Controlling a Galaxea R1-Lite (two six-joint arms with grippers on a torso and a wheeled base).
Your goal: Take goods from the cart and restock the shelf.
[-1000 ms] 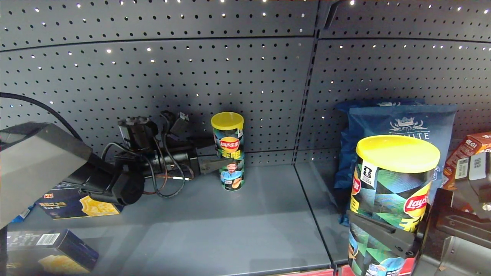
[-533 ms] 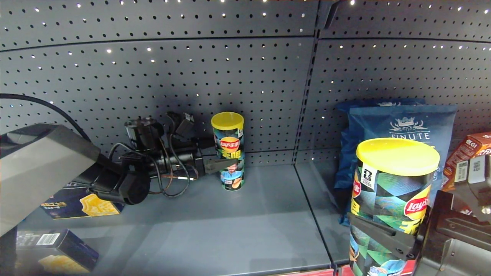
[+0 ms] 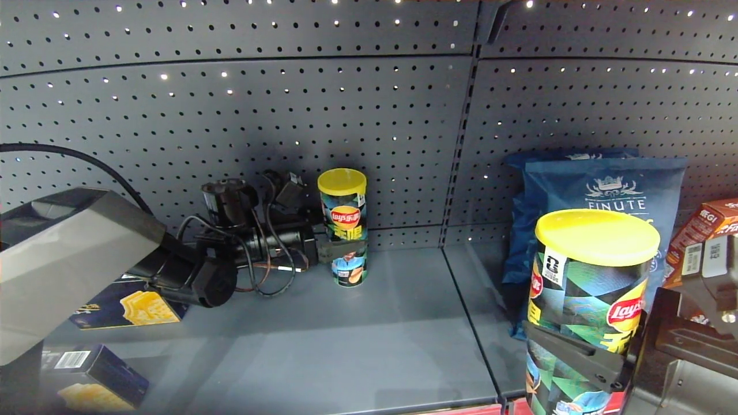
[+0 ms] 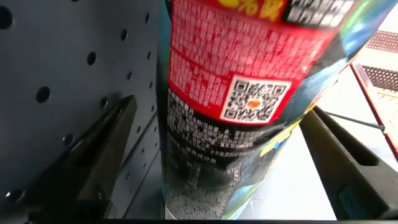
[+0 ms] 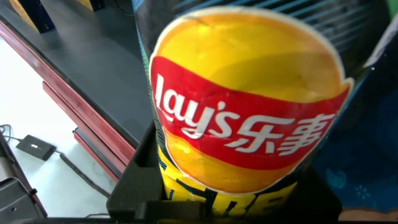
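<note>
**Matt metal, glossy wraps**

The shelf (image 3: 357, 334) and its perforated back panel (image 3: 288, 115) look like smooth, matt grey painted metal. The far can (image 3: 342, 230) and near can (image 3: 582, 300) wear glossy printed wraps under smooth yellow plastic lids (image 3: 597, 235). The blue bag (image 3: 605, 190) looks like lightly creased film with a dull sheen. The box (image 3: 132, 305) looks like glossy card. The left gripper (image 3: 346, 249) is matt black, seemingly plastic.
</note>
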